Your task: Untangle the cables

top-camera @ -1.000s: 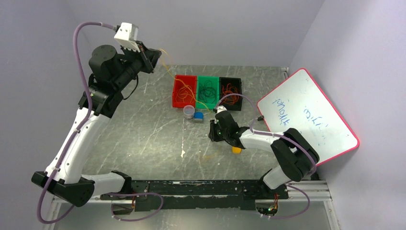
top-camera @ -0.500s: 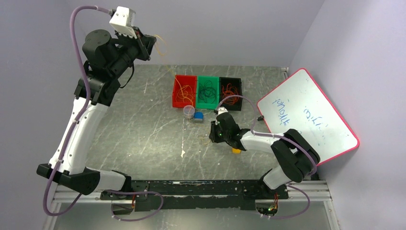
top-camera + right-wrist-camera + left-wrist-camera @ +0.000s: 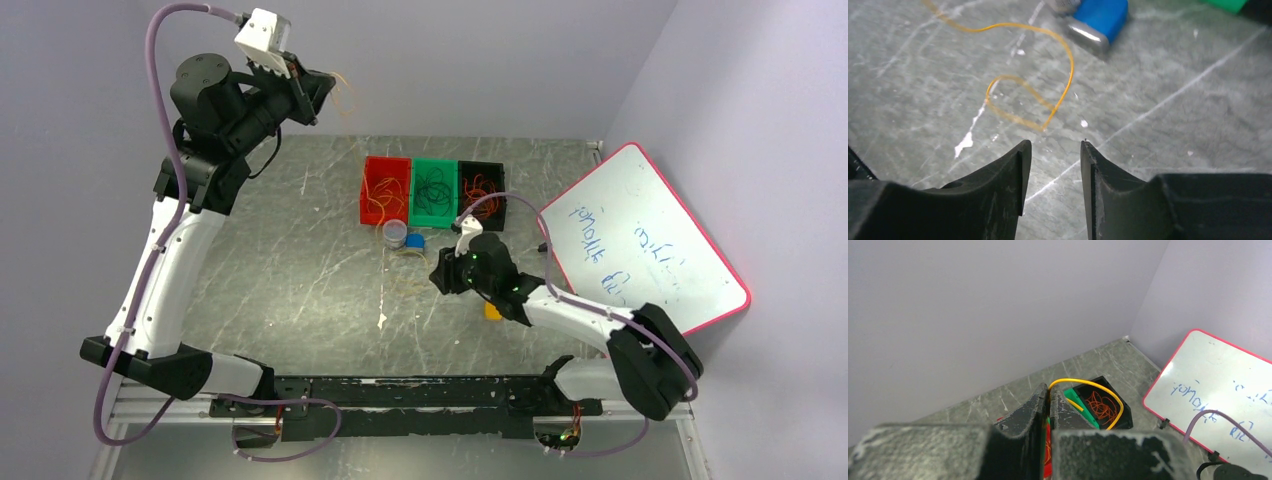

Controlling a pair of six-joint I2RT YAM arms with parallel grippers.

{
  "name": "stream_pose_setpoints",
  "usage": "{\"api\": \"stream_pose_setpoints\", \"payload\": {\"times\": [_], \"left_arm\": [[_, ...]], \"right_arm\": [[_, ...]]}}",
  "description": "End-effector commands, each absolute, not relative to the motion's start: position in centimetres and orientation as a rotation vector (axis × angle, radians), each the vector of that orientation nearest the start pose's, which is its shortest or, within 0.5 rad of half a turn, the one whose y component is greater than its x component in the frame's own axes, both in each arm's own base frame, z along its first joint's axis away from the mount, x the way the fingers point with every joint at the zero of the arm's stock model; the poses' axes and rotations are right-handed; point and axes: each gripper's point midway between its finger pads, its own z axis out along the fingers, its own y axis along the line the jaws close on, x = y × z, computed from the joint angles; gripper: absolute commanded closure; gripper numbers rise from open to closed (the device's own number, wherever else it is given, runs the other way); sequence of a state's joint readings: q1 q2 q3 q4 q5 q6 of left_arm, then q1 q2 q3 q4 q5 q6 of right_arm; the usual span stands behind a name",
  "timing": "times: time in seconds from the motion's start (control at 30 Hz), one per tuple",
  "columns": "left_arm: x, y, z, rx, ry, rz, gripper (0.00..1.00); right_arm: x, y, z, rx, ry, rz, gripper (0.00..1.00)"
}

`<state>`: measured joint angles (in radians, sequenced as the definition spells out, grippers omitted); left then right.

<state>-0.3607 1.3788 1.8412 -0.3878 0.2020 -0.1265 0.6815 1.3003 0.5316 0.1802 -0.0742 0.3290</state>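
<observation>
A: Left gripper (image 3: 1049,392): clenched on a yellow-orange strand (image 3: 1088,381), up high over the far left corner of the table (image 3: 300,260). Right?
B: Yes. Strand pinched between the fingertips, arcing out toward the bins. Lower end hanging in a loop near the right gripper.
A: Right gripper (image 3: 1055,145)?
B: Released. Jaws apart, nothing between them. Low over the table, just short of a yellow-orange loop (image 3: 1071,62) hanging in the air, the lower end of the left gripper's strand.
A: Rest of the cables?
B: In the bins. Orange in the red bin (image 3: 366,195), dark in the green bin (image 3: 433,162), red-orange in the black bin (image 3: 503,190).
A: Step in hand?
B: Probably picking up the hanging loop. Best done so: forward a little, jaws centred across one run of the wire, then close. Hair-thin wire, easy to miss or let slip. Safest pinch at the tight bend nearest the fingers.
A: Anything in the way?
B: Blue block (image 3: 1100,17) and small grey cup (image 3: 395,233) just beyond the loop, near enough to knock. Small yellow piece (image 3: 493,312) beside the right forearm. Whiteboard (image 3: 640,240) well off to the right, no bother. Possible snag of a lifted loop on the block.
</observation>
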Motion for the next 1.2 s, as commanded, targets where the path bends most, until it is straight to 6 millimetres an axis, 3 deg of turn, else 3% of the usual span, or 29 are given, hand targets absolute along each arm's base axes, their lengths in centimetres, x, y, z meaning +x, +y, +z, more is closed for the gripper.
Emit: {"api": "stream_pose_setpoints", "payload": {"times": [0.0,0.2,0.43,1.17], "left_arm": [[36.3,-19.2,51.2,0.419,1.466,-0.591,0.93],[35.7,-20.1,50.3,0.465,1.473,-0.643,0.93],[35.1,-20.9,49.3,0.512,1.495,-0.692,0.93],[34.1,-20.1,47.9,0.493,1.528,-0.673,0.93]], "right_arm": [[25.9,25.0,10.3,-0.536,2.041,0.695,0.52],[26.2,25.7,12.2,-0.570,1.959,0.725,0.43],[27.7,27.3,13.7,-0.456,1.906,0.807,0.31],[32.2,30.9,6.5,-0.173,2.165,0.845,0.38]]}}
